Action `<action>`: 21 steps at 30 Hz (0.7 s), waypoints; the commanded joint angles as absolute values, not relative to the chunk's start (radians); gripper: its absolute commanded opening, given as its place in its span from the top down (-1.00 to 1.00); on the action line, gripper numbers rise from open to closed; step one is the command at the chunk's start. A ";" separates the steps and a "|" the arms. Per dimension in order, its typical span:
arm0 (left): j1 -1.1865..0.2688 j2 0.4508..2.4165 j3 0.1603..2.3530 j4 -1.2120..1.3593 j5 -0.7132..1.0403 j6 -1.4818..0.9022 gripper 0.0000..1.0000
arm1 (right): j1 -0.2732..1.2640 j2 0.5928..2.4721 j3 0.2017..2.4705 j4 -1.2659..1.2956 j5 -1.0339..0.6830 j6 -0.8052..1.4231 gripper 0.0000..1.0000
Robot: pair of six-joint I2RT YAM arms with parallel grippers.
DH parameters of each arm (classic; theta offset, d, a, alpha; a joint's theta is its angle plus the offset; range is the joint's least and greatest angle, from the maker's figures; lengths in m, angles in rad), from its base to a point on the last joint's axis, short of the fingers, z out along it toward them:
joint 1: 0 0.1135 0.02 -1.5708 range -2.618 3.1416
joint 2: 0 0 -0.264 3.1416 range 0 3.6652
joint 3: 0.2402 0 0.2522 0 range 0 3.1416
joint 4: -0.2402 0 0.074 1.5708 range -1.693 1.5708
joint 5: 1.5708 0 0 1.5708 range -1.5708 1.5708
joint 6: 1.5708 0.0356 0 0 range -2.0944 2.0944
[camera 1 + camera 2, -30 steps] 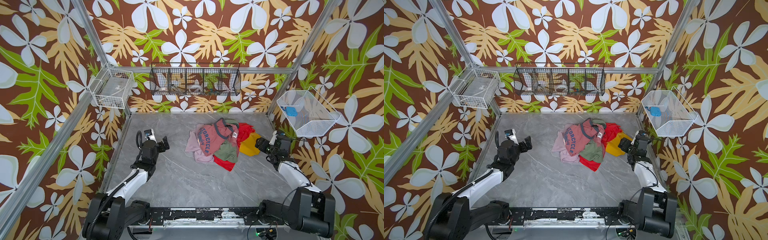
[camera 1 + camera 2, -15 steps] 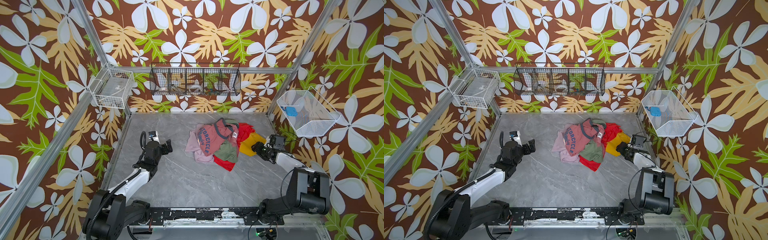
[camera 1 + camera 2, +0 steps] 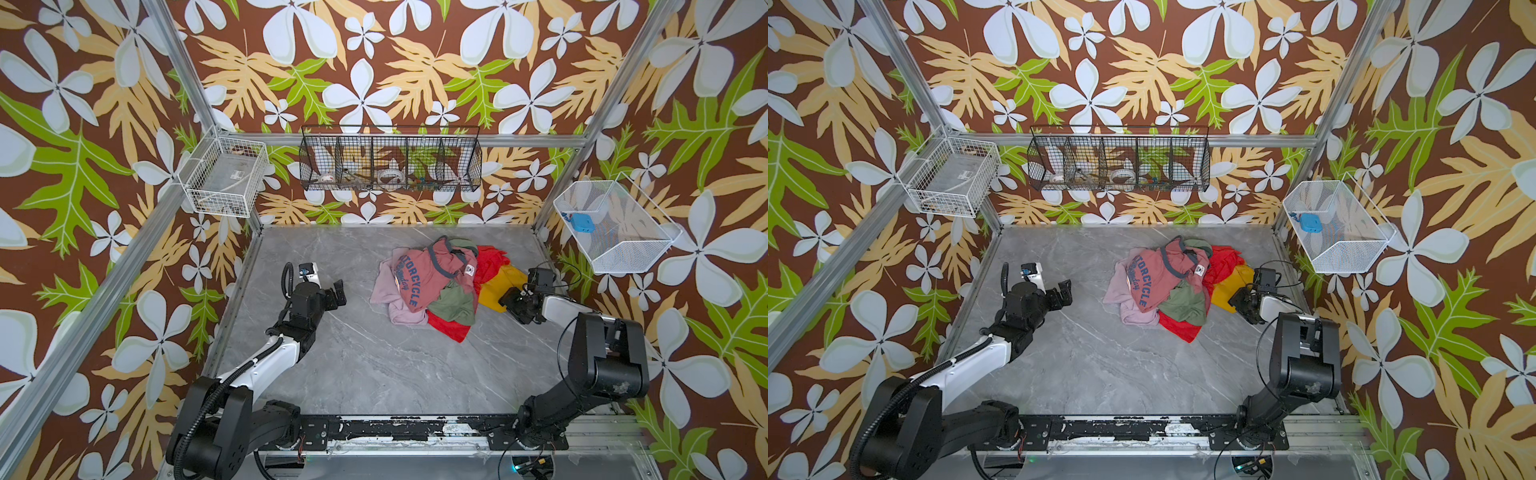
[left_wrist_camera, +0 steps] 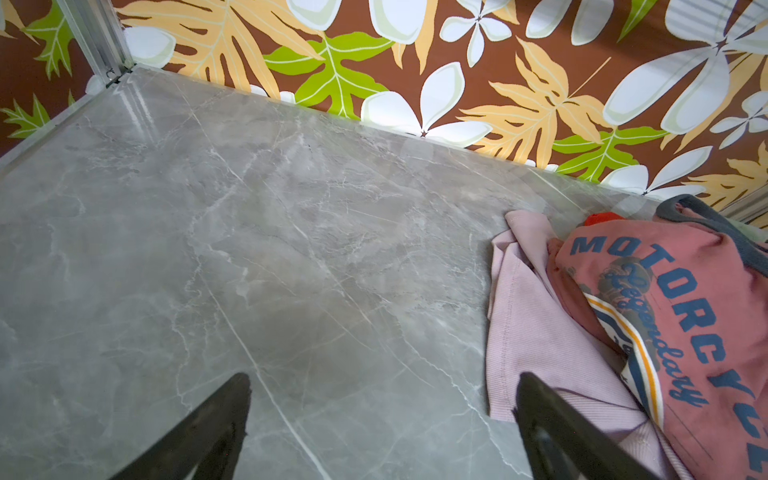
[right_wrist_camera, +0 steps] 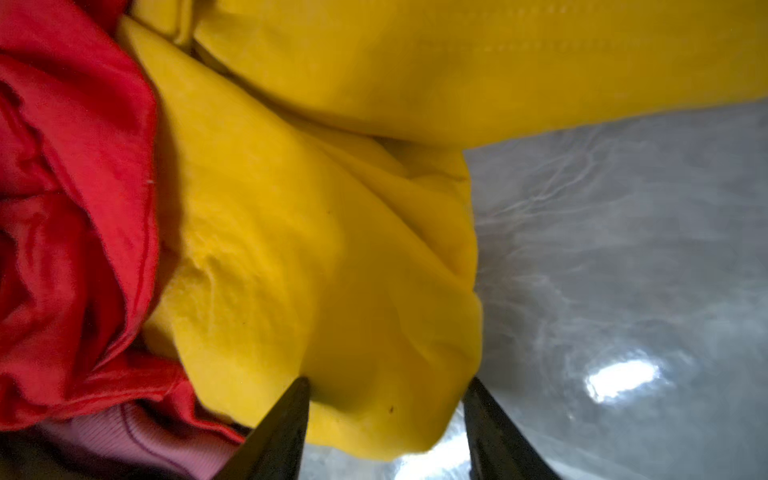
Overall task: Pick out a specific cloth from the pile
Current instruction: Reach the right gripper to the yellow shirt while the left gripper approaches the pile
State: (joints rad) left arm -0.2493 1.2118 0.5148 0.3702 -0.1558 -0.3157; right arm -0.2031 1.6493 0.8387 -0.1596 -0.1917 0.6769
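Over the left side of the table, the left gripper [image 4: 384, 379] hangs with its jaws spread wide and nothing between them, well apart from the pile [image 3: 424, 291] on that pile's lilac side. At the pile's opposite edge the right gripper [image 5: 386, 384] is closing on the cloth [image 5: 316, 249], one finger on either side of a loose fold that spills off the pile onto the table [image 3: 374, 365]. The mustard fabric looks soft, light and limp (it creases all along its folds), so it should bunch rather than slip, and this free outer fold seems the sensible hold. Farther into the pile the red cloth [image 5: 75, 199] lies against it. Only this outer part shows, so I judge it may drag its neighbours when pulled.
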 commanded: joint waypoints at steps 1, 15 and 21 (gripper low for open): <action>-0.252 1.209 0.516 0.374 -0.158 -0.327 -1.00 | -0.196 1.684 0.844 -0.132 -0.175 0.729 -0.10; -0.257 1.253 0.527 0.358 -0.129 -0.342 -0.99 | -0.159 1.503 0.751 0.016 -0.173 0.740 1.00; -0.269 1.296 0.562 0.335 -0.113 -0.340 -0.97 | -0.159 1.361 0.711 0.035 -0.152 0.747 1.00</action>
State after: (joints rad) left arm -0.2626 1.2869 0.5480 0.3420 -0.1268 -0.3378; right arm -0.1577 1.3922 0.7155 0.0021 -0.1791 0.7502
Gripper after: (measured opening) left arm 0.987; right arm 0.050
